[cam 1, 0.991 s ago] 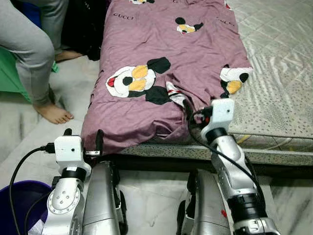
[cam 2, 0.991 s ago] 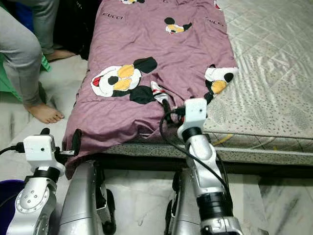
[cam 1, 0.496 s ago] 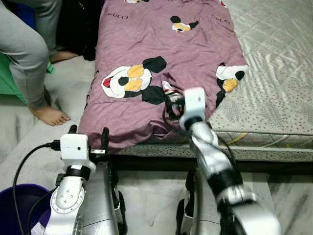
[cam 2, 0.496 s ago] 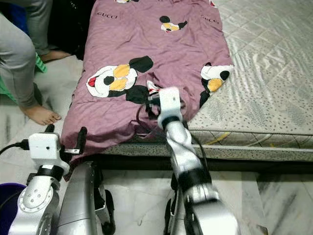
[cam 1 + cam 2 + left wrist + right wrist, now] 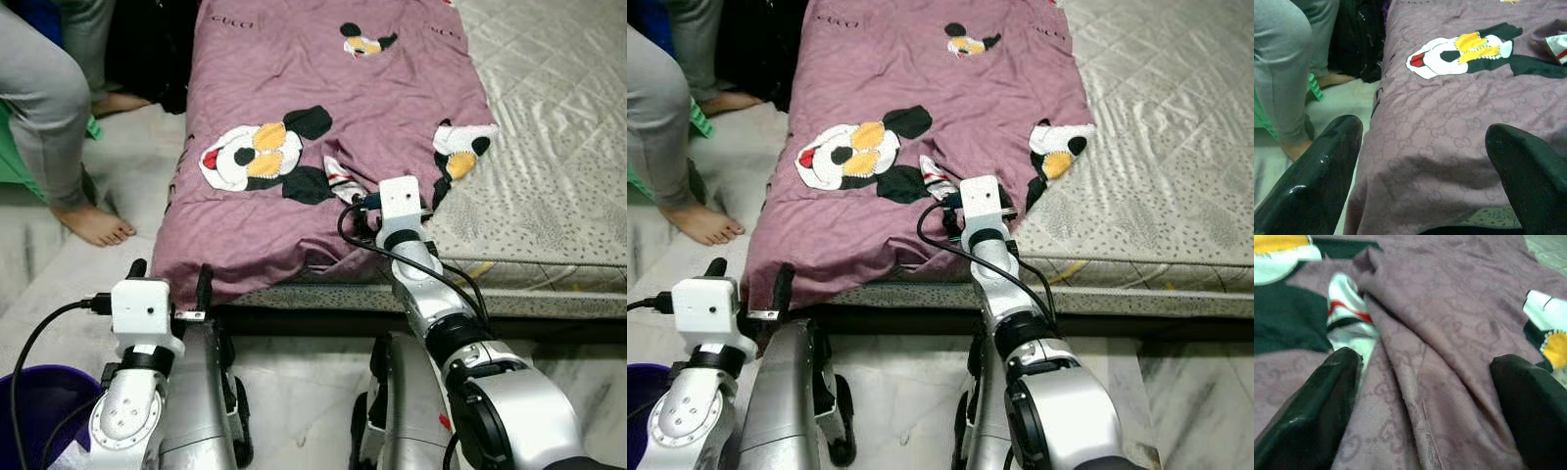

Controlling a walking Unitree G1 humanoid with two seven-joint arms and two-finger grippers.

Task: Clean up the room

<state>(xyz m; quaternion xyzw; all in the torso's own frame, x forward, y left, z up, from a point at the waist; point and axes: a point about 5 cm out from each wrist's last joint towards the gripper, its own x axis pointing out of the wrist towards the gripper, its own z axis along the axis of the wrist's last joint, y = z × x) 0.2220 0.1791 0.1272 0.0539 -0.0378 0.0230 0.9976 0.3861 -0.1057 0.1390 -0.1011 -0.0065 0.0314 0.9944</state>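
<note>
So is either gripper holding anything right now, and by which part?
Nothing is held. The right gripper is open over a fold of the purple blanket; the left gripper is open near the blanket's hanging edge.

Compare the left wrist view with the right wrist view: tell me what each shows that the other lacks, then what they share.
Left wrist view alone: a person's grey-trousered leg and bare foot on the floor beside the bed, a dark bag, and the blanket's large cartoon face.

Right wrist view alone: a yellow and white patch at the right edge.

Both: the purple blanket seen between two open black fingers, and a fold with a red and white print.
</note>
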